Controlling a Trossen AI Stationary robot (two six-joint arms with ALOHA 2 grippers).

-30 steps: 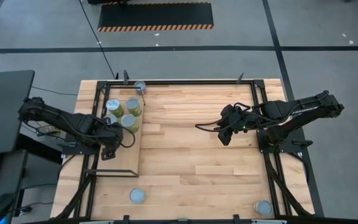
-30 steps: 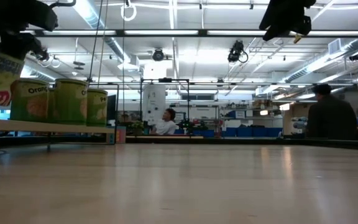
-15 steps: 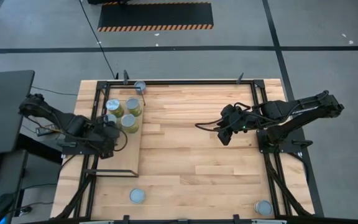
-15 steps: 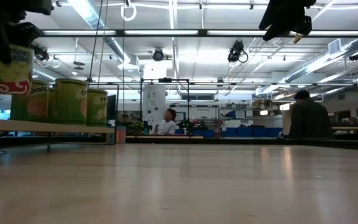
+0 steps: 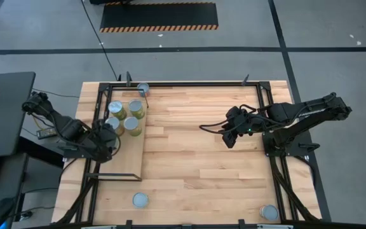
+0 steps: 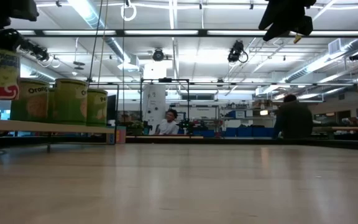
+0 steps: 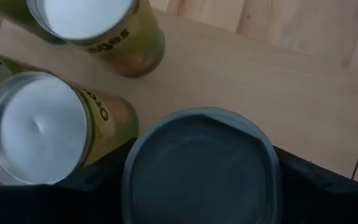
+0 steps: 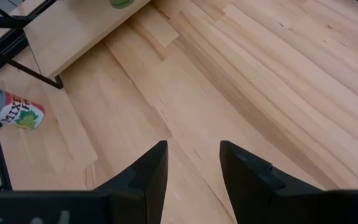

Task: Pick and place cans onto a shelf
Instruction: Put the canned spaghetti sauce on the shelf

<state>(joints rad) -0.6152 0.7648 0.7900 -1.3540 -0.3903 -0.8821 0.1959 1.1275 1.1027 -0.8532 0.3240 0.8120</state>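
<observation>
Dark left gripper point(image 5: 107, 141) above shelf point(image 5: 129, 166), jaws clamping can point(image 7: 201, 165); right gripper point(image 8: 190, 163) raised, jaws parted, empty.

1. Bright, even light is given by ceiling strip lamps point(image 6: 185, 32).
2. Soft shadows are cast on the bench point(image 5: 202, 159).
3. Glare whitens the can tops point(image 7: 82, 15).
4. The held can point(image 7: 201, 168) is blurred.

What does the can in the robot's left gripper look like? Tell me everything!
The can is a small round tin with a dull grey metal top ringed by a raised rim. Its label, seen from the low view, is yellow-green with a red band. The left gripper holds it upright, its dark fingers on either side, above the shelf just beside the other cans standing there. Whether it touches the board cannot be told.
</observation>
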